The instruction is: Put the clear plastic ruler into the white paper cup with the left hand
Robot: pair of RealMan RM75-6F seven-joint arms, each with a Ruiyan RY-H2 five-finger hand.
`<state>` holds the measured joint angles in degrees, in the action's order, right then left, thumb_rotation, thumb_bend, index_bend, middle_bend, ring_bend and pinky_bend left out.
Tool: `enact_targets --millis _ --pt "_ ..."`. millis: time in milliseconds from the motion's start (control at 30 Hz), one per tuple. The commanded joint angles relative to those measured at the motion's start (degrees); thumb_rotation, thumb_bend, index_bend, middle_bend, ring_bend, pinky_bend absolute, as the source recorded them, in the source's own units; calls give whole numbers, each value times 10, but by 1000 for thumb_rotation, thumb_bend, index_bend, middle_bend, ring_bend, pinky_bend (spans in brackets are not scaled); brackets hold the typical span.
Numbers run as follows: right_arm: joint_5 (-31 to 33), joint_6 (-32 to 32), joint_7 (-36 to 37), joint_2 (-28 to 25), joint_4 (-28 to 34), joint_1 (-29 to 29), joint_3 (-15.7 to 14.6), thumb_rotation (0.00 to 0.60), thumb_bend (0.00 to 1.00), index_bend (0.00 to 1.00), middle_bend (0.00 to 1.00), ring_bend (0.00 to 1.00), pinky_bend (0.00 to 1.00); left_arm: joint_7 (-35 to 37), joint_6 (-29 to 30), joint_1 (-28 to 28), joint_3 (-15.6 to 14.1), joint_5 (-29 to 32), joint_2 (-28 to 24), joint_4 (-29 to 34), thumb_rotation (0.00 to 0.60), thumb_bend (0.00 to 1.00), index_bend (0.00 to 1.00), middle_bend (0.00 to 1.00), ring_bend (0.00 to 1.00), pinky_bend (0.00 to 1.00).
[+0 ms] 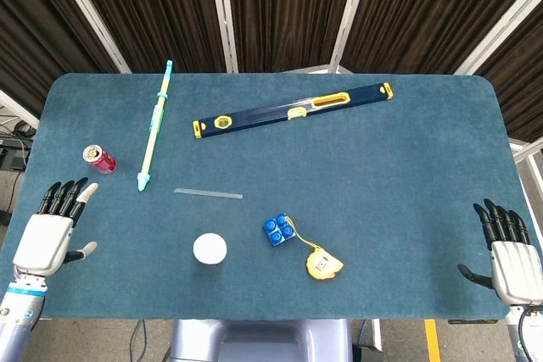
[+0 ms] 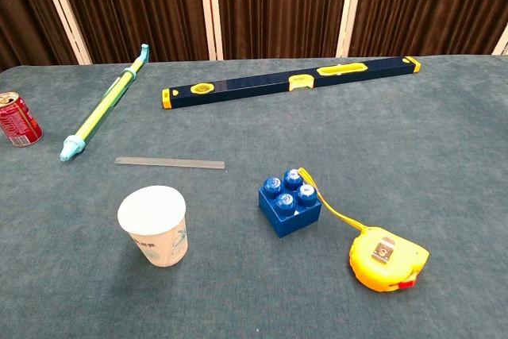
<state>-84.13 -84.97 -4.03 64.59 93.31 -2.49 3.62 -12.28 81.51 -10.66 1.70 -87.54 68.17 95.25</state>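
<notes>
Left hand [image 1: 47,239]: at the table's near left edge, palm down, fingers apart and stretched forward, holding nothing; seen in head view only.
Right hand [image 1: 512,258]: at the near right edge, fingers apart and extended, holding nothing; head view only.
Clear plastic ruler [image 2: 169,163]: flat on the blue table [image 1: 407,184], untouched, well to the right of the left fingertips and slightly farther out, lengthwise across the table.
White paper cup [image 2: 154,225]: upright, mouth open upward, just nearer than the ruler and apart from it; right of the left hand.
Red soda can [image 1: 99,158]: just beyond the left fingertips, closest thing to them; upright in chest view.
Green and teal rod-shaped toy [image 1: 155,126]: beyond the ruler, running away from the left fingers toward the far edge, near tip close to the ruler's left end without touching.
Blue and yellow spirit level [image 2: 290,83]: far across the table, well apart from both hands.
Blue toy brick [image 2: 289,202]: right of the cup, studs up.
Yellow tape measure [image 2: 386,258]: just beside the brick, its yellow strap reaching to the brick; between cup and right hand.
</notes>
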Motion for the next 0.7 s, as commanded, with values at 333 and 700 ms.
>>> enact_targets --millis 333,700 --pt "-1 -1 2 0 -2 1 0 600 81 0 0 0 0 -1 -1 1 -1 1 -1 3 600 0 59 0 0 0" --pt "0 0 0 0 0 0 0 600 81 0 0 0 0 -1 -5 -1 0 4 -1 1 600 0 59 0 0 0"
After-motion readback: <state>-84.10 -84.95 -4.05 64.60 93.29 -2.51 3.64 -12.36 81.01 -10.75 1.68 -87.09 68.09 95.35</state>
